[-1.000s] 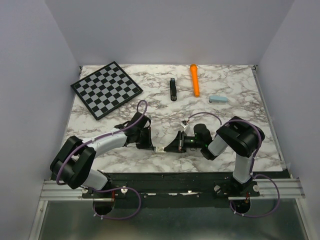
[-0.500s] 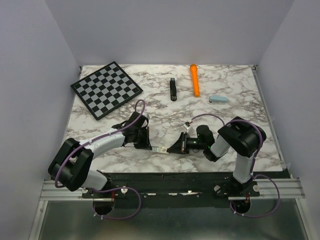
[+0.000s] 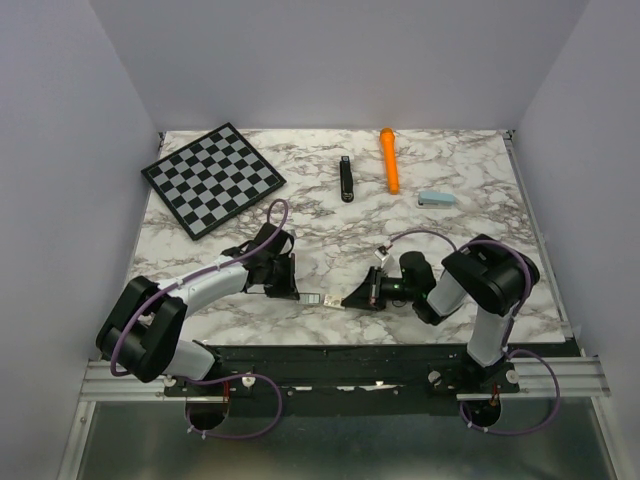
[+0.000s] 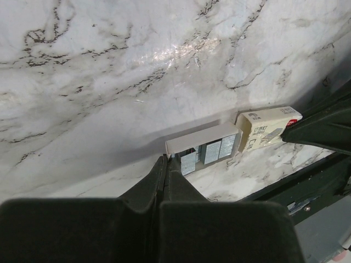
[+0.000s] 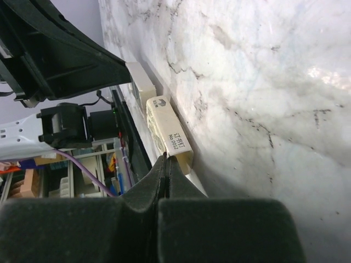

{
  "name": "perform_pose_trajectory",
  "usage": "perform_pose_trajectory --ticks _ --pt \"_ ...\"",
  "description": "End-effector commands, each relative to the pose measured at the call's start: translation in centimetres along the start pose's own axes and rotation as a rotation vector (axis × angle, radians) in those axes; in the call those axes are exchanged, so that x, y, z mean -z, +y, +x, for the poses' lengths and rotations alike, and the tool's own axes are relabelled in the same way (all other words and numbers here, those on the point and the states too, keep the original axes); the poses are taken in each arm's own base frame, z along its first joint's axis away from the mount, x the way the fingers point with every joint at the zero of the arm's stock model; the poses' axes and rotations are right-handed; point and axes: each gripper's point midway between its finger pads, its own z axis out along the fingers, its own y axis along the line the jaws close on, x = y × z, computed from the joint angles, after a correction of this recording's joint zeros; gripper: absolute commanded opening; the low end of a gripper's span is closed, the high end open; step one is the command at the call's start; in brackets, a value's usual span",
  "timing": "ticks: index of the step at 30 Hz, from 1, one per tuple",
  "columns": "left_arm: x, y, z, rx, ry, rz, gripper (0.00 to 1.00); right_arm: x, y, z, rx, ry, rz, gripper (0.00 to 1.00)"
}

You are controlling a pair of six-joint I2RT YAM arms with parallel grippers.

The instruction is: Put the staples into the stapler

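Top external: chessboard (image 3: 213, 179), orange marker (image 3: 389, 159) and blue box (image 3: 436, 199) flank the stapler (image 3: 346, 179).

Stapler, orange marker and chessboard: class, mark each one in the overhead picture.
stapler (image 3: 346, 180), top view, middle of its black body.
orange marker (image 3: 390, 161), top view, middle of its barrel.
chessboard (image 3: 213, 180), top view, centre squares.
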Motion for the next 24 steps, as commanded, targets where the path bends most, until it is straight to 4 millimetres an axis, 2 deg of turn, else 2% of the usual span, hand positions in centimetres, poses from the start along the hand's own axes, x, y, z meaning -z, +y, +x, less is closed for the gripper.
perform_pose_trajectory --ticks 1,5,8,9,11,12,13,15,20,21,22,24 --pt "0.0 0.7 0.3 -0.001 0.004 -0.027 0.00 0.7 -0.4 0.4 0.043 0.014 0.021 0.01" --pt "0.0 0.9 0.3 0.004 0.001 -0.033 0.00 0.9 -0.8 0.3 0.049 0.015 0.051 0.01" --pt "0.2 0.9 0.1 0.006 -0.007 -0.037 0.00 1.0 -0.8 0.4 0.051 0.016 0.065 0.14" --pt "0.3 0.8 0.1 0.008 -0.009 -0.038 0.00 1.1 -0.8 0.3 0.055 0.016 0.068 0.21" --pt "0.5 0.8 -0.2 0.006 -0.022 -0.041 0.07 1.1 -1.0 0.3 0.054 0.017 0.084 0.27" --pt "0.5 0.8 -0.2 0.009 -0.025 -0.043 0.11 1.1 -1.0 0.2 0.062 0.017 0.091 0.35" --pt "0.7 0.8 -0.3 0.006 -0.032 -0.042 0.16 1.2 -1.3 0.4 0.054 0.024 0.109 0.38" --pt "0.8 0.9 -0.3 0.008 -0.035 -0.052 0.21 1.4 -1.4 0.1 0.059 0.013 0.126 0.46" --pt "1.5 1.0 -0.8 0.012 -0.073 -0.058 0.36 1.9 -1.7 -0.1 0.073 -0.007 0.180 0.57" --pt "1.7 1.3 -0.9 0.014 -0.080 -0.070 0.38 2.1 -1.2 -0.5 0.089 -0.021 0.180 0.61" --pt "2.1 1.2 -1.1 0.012 -0.098 -0.067 0.43 2.4 -1.6 -0.2 0.090 -0.012 0.211 0.63" --pt "2.7 1.5 -1.5 0.015 -0.120 -0.080 0.50 2.7 -0.6 -1.8 0.134 -0.063 0.233 0.66"
